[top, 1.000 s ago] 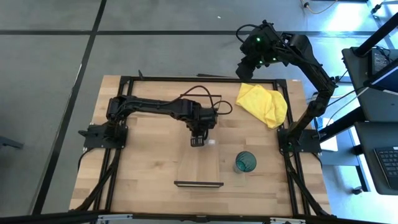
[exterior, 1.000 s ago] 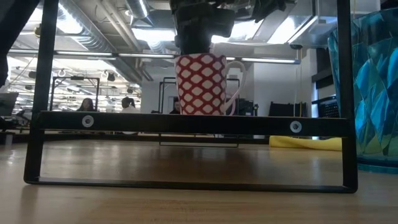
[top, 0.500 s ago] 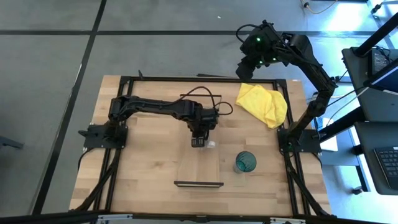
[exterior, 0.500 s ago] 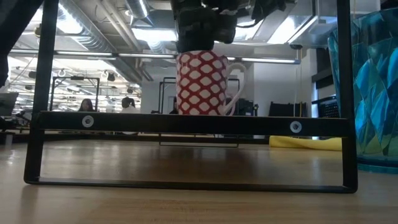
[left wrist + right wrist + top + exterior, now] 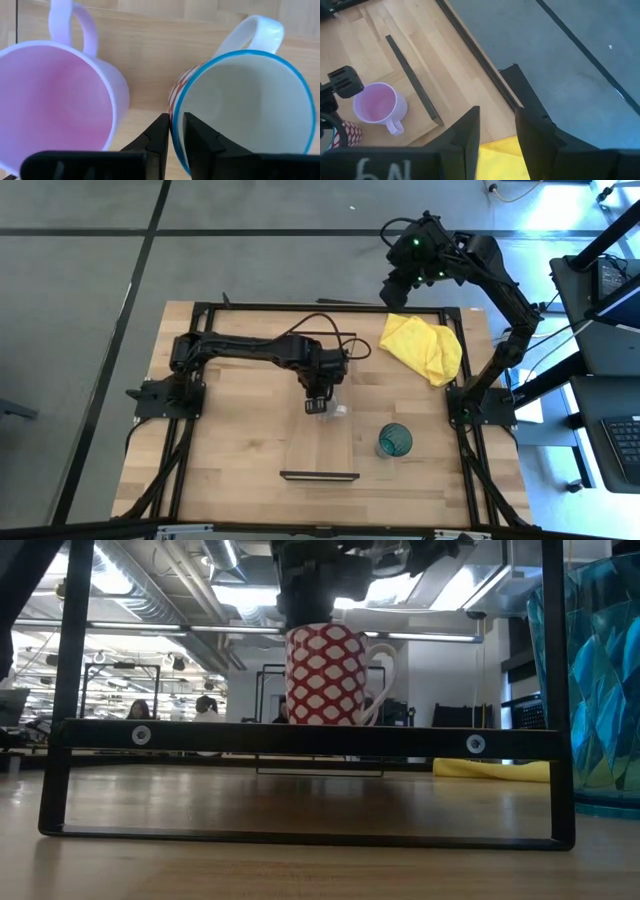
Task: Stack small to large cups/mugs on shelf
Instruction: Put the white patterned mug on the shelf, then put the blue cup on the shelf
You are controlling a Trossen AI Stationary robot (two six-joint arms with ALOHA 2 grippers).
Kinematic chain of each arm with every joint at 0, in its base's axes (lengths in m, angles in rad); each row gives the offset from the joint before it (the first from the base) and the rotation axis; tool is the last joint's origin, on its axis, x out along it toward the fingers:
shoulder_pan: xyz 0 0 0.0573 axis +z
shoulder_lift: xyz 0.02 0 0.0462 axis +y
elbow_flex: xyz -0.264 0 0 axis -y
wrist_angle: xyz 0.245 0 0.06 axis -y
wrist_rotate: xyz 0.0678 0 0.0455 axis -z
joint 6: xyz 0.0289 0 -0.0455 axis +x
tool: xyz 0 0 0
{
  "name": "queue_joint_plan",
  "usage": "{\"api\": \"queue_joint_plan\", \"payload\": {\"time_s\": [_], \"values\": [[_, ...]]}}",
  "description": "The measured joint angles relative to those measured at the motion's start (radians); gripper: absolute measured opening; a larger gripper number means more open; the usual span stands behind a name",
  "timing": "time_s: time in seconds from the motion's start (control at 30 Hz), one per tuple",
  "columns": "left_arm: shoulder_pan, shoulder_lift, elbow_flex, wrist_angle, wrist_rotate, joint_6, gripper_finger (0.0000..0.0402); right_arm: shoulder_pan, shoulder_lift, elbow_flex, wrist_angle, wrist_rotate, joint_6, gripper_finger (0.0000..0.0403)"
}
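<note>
My left gripper [image 5: 317, 402] is over the shelf [image 5: 320, 452], shut on the rim of a white mug with a red pattern and a blue rim [image 5: 245, 110]. This mug also shows in the low view [image 5: 325, 675]. A pink mug [image 5: 50, 100] stands upright beside it and shows in the right wrist view [image 5: 379, 105] too. The teal cup [image 5: 394, 442] stands on the table to the right of the shelf. My right gripper [image 5: 495, 135] is open and empty, raised beyond the table's far right corner [image 5: 415, 265]. My left gripper pinches the patterned mug's rim [image 5: 175, 117] on the side away from its handle, one finger [image 5: 197, 145] inside the mug and one [image 5: 160, 137] outside. The fingers come from above, pointing down. The mug is upright; the shelf's frame bar hides its base in the low view.
A yellow cloth [image 5: 422, 347] lies at the table's far right. The shelf's dark end frames [image 5: 300, 735] stand at its near and far ends. The teal cup fills the low view's right edge [image 5: 590, 680]. Bare wood lies left of the shelf.
My left gripper has barely moved with the patterned mug, which stays upright.
</note>
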Motion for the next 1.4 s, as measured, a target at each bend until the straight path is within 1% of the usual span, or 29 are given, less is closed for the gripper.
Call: {"api": "queue_joint_plan", "payload": {"time_s": [0.13, 0.2, 0.43, 0.53, 0.63, 0.77, 0.8, 0.83, 0.9, 1.03, 1.17, 1.3, 1.4], "values": [[0.005, -0.024, 0.000, 0.000, 0.039, -0.028, 0.0052, -0.015, 0.000, 0.000, 0.002, 0.000, -0.004, 0.0126], [0.010, -0.042, 0.000, 0.000, 0.043, -0.042, 0.0053, -0.023, 0.000, 0.000, 0.009, 0.000, -0.007, 0.0126], [0.023, -0.109, 0.000, 0.000, 0.006, -0.067, 0.0051, -0.035, 0.000, 0.000, 0.034, 0.000, -0.025, 0.0126], [0.026, -0.143, 0.000, 0.000, -0.031, -0.081, 0.0054, -0.035, 0.000, 0.000, 0.031, 0.000, -0.027, 0.0126], [0.027, -0.182, 0.000, -0.032, -0.061, -0.106, 0.0054, -0.038, 0.000, 0.000, -0.007, -0.004, -0.026, 0.0126], [0.027, -0.234, 0.000, -0.091, -0.065, -0.128, 0.0055, -0.041, -0.001, -0.019, -0.114, -0.024, -0.010, 0.0126], [0.027, -0.246, 0.000, -0.104, -0.065, -0.126, 0.0055, -0.041, -0.003, -0.034, -0.114, -0.025, 0.003, 0.0126], [0.027, -0.257, 0.000, -0.113, -0.064, -0.118, 0.0055, -0.041, -0.009, -0.059, -0.101, -0.034, 0.026, 0.0126], [0.029, -0.284, -0.001, -0.117, -0.040, -0.081, 0.0055, -0.036, -0.029, -0.112, -0.102, -0.092, 0.071, 0.0126], [0.058, -0.319, -0.001, -0.113, 0.067, 0.011, 0.0055, 0.016, -0.064, -0.250, -0.095, -0.219, 0.178, 0.0126], [0.089, -0.355, -0.001, -0.140, 0.132, 0.099, 0.0055, 0.102, -0.090, -0.447, -0.051, -0.237, 0.282, 0.0126], [0.108, -0.389, -0.002, -0.171, 0.236, 0.187, 0.0055, 0.176, -0.103, -0.624, 0.014, -0.333, 0.387, 0.0126], [0.117, -0.445, -0.044, -0.157, 0.328, 0.241, 0.0055, 0.235, -0.106, -0.704, 0.031, -0.378, 0.458, 0.0126]]}}
